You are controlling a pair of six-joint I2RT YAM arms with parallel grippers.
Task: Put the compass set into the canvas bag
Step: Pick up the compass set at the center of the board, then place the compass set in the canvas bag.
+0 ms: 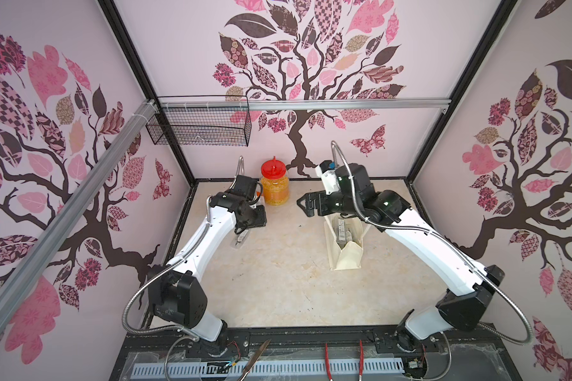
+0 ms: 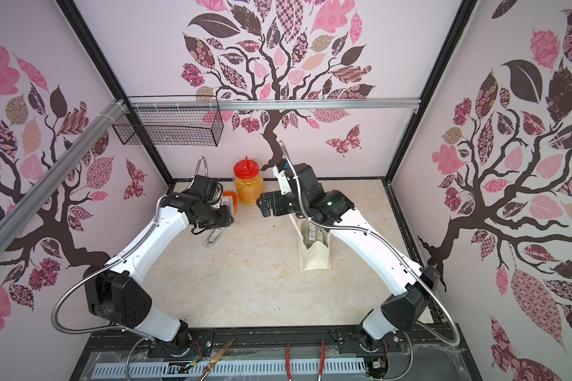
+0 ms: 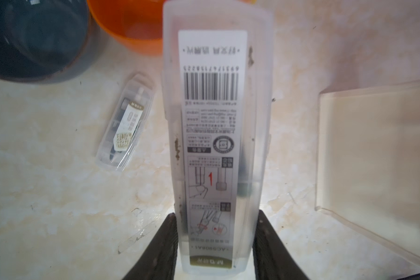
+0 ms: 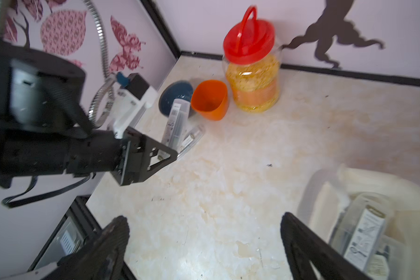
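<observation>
My left gripper (image 3: 215,218) is shut on the lower end of a compass set (image 3: 216,145), a frosted plastic case with a barcode label, held above the table near the back left (image 4: 176,123). A second, smaller clear case (image 3: 125,126) lies flat on the table beside it (image 1: 241,238). The canvas bag (image 1: 345,250) stands upright at the right of the table (image 2: 314,254), and cases with labels (image 4: 364,232) show inside its open mouth. My right gripper (image 4: 204,218) hangs open and empty above the table, just left of the bag's far end (image 1: 303,204).
An orange cup (image 4: 210,99), a dark blue bowl (image 4: 177,97) and a red-lidded jar of yellow grains (image 1: 274,184) stand at the back left. A wire basket (image 1: 199,122) hangs on the back wall. Scissors (image 1: 255,359) and red pliers (image 1: 327,359) lie on the front ledge.
</observation>
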